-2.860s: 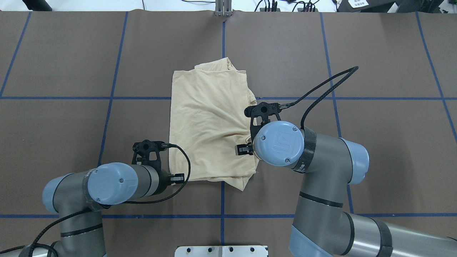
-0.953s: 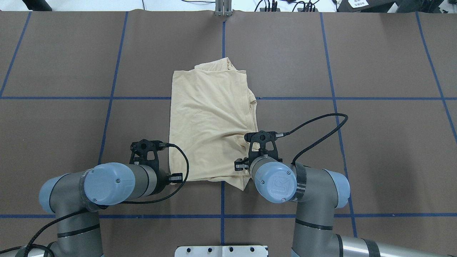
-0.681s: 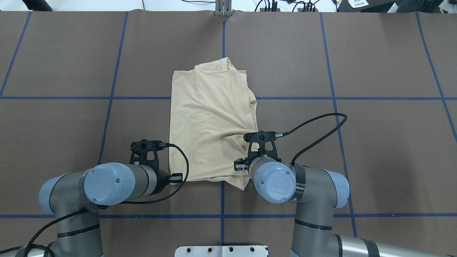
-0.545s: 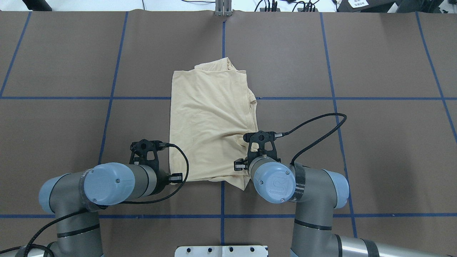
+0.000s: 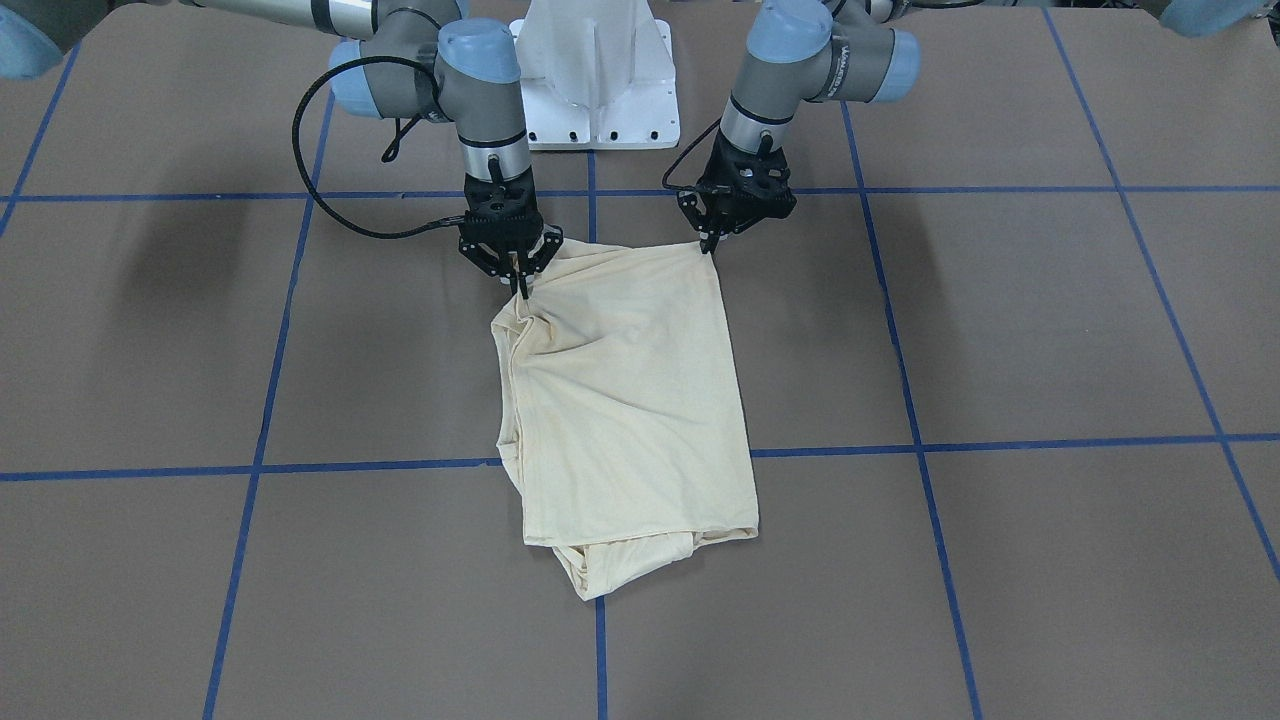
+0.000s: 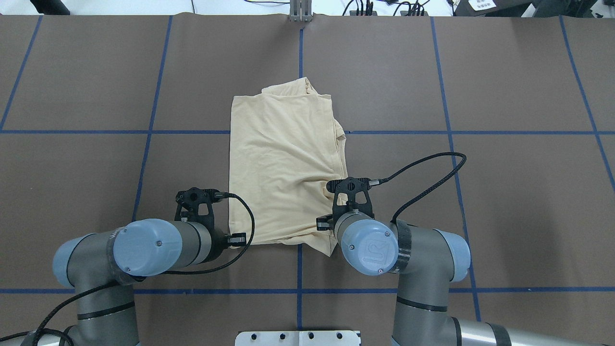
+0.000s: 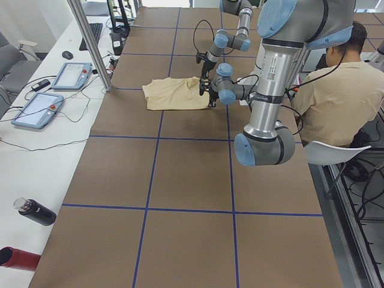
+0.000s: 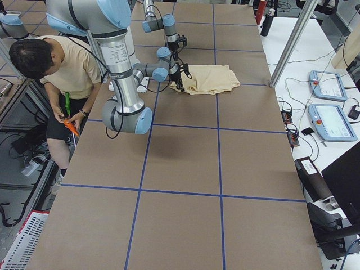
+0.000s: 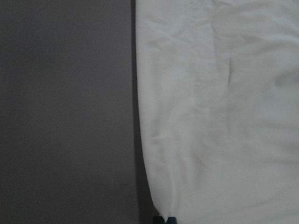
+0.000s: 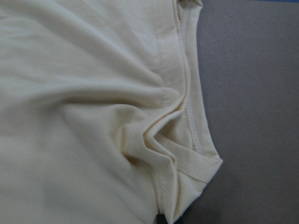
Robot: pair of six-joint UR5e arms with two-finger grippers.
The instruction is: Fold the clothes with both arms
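The cream-yellow shirt (image 6: 283,168) lies folded into a tall rectangle in the middle of the table, also in the front view (image 5: 625,400). No print or tag shows. My left gripper (image 5: 712,246) is shut on the shirt's near left corner; its fingertips (image 9: 166,219) pinch the edge in the left wrist view. My right gripper (image 5: 520,287) is shut on bunched fabric (image 10: 163,149) at the near right corner. In the overhead view both grippers show beyond their wrists.
The white pedestal base (image 5: 598,80) stands just behind both grippers. A seated person (image 7: 336,96) is beside the robot. Control tablets (image 8: 332,121) and a dark bottle (image 7: 36,211) lie on the white side table. Blue tape lines cross the brown table (image 6: 480,72).
My right arm came back from the shirt's right edge to its near right corner, then barely shifted; the fabric there has bunched a little. The left arm has stayed still.
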